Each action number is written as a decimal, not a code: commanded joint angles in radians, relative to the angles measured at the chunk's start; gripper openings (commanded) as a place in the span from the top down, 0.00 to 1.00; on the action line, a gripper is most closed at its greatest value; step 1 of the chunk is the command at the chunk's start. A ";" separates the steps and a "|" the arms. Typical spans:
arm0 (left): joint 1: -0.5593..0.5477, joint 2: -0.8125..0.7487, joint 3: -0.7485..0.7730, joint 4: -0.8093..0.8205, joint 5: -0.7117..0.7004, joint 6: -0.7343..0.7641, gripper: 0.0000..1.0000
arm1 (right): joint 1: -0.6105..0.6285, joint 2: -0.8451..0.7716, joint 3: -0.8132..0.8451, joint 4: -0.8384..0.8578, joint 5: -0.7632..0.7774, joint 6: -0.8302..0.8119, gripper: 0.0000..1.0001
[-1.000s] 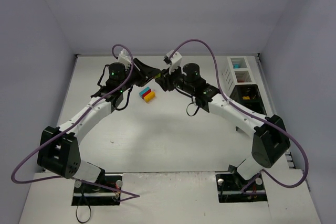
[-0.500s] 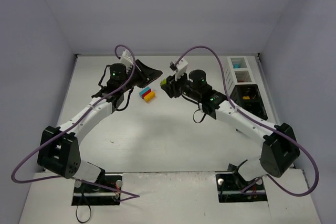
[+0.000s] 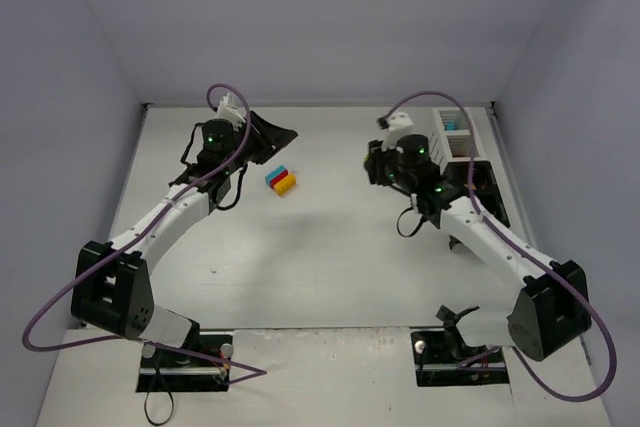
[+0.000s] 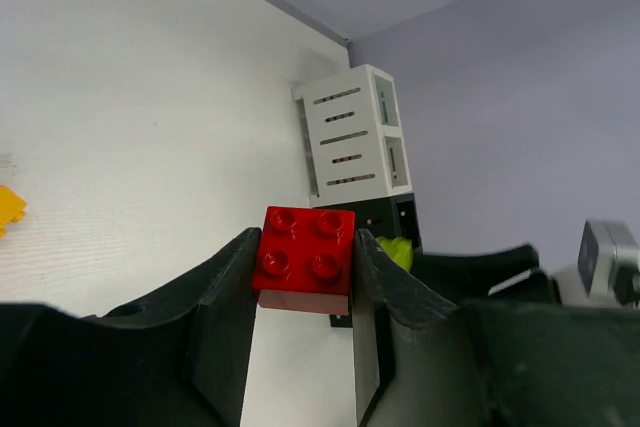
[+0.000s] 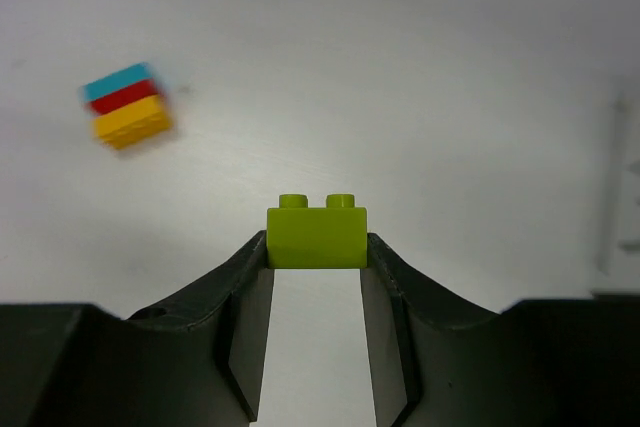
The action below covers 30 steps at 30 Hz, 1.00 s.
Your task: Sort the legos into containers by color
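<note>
Left gripper (image 4: 306, 245): clamped on red brick (image 4: 304, 259).
Right gripper (image 5: 316, 247): clamped on green brick (image 5: 316, 235).
Cyan-red-yellow stack (image 5: 127, 105): blurred.
Black bins (image 3: 488, 187): contents indistinct.

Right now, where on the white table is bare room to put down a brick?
Bare: the wide middle of the white table, nearer than the cyan-red-yellow brick stack. Crowded: the far right, with the white slatted bin, black bins and the right gripper holding a green brick.
</note>
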 commanded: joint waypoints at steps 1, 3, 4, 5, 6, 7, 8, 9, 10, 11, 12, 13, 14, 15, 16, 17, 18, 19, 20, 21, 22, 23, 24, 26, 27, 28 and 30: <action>-0.004 -0.015 0.034 -0.011 0.019 0.076 0.86 | -0.163 -0.109 -0.019 -0.112 0.236 0.115 1.00; -0.007 -0.013 0.046 -0.060 0.034 0.124 0.86 | -0.258 -0.145 -0.022 -0.201 0.267 0.161 1.00; -0.009 -0.012 0.057 -0.075 0.039 0.139 0.86 | -0.284 -0.154 -0.020 -0.226 0.284 0.176 1.00; -0.010 -0.010 0.062 -0.088 0.045 0.166 0.85 | -0.306 -0.160 -0.019 -0.249 0.320 0.199 1.00; -0.012 -0.010 0.066 -0.111 0.049 0.179 0.85 | -0.326 -0.176 -0.019 -0.290 0.336 0.211 1.00; -0.013 -0.009 0.069 -0.123 0.058 0.188 0.86 | -0.361 -0.182 -0.019 -0.309 0.350 0.222 1.00; -0.015 -0.010 0.079 -0.132 0.065 0.211 0.85 | -0.378 -0.189 -0.019 -0.329 0.374 0.233 1.00; -0.017 -0.009 0.085 -0.149 0.071 0.219 0.85 | -0.393 -0.203 -0.022 -0.357 0.387 0.250 1.00; -0.018 -0.006 0.091 -0.161 0.081 0.236 0.85 | -0.427 -0.209 -0.029 -0.369 0.394 0.256 1.00; -0.018 -0.006 0.105 -0.170 0.085 0.245 0.85 | -0.444 -0.214 -0.034 -0.383 0.394 0.260 1.00; -0.020 -0.003 0.111 -0.187 0.089 0.253 0.85 | -0.461 -0.226 -0.037 -0.407 0.391 0.270 1.00; -0.023 -0.003 0.117 -0.197 0.094 0.268 0.85 | -0.496 -0.232 -0.042 -0.417 0.385 0.271 1.00; -0.024 -0.001 0.128 -0.203 0.097 0.274 0.85 | -0.513 -0.237 -0.055 -0.426 0.379 0.271 1.00; -0.026 0.002 0.132 -0.213 0.103 0.279 0.85 | -0.516 -0.248 -0.063 -0.440 0.370 0.271 1.00; -0.027 0.004 0.137 -0.220 0.108 0.289 0.85 | -0.548 -0.254 -0.071 -0.447 0.367 0.274 1.00; -0.029 0.005 0.145 -0.230 0.112 0.294 0.85 | -0.575 -0.265 -0.085 -0.459 0.358 0.276 1.00; -0.029 0.008 0.148 -0.232 0.115 0.297 0.85 | -0.588 -0.269 -0.092 -0.464 0.342 0.282 1.00; -0.030 0.007 0.149 -0.235 0.117 0.303 0.85 | -0.600 -0.274 -0.102 -0.467 0.336 0.291 1.00; -0.032 0.010 0.151 -0.237 0.121 0.306 0.85 | -0.622 -0.274 -0.108 -0.473 0.325 0.296 1.00; -0.032 0.011 0.155 -0.237 0.123 0.308 0.85 | -0.628 -0.272 -0.111 -0.473 0.312 0.297 1.00; -0.033 0.013 0.158 -0.240 0.124 0.312 0.85 | -0.629 -0.269 -0.112 -0.475 0.313 0.311 0.99; -0.033 0.016 0.163 -0.244 0.128 0.315 0.85 | -0.640 -0.257 -0.114 -0.479 0.310 0.317 0.96; -0.033 0.017 0.169 -0.247 0.129 0.317 0.84 | -0.646 -0.249 -0.118 -0.484 0.296 0.323 0.93; -0.033 0.019 0.177 -0.253 0.129 0.325 0.84 | -0.663 -0.236 -0.126 -0.489 0.276 0.340 0.85; -0.035 0.016 0.177 -0.255 0.128 0.328 0.84 | -0.665 -0.234 -0.132 -0.492 0.270 0.346 0.81; -0.035 0.017 0.183 -0.260 0.129 0.335 0.85 | -0.665 -0.233 -0.134 -0.490 0.270 0.351 0.72; -0.035 0.016 0.189 -0.266 0.131 0.349 0.84 | -0.665 -0.240 -0.132 -0.489 0.279 0.357 0.55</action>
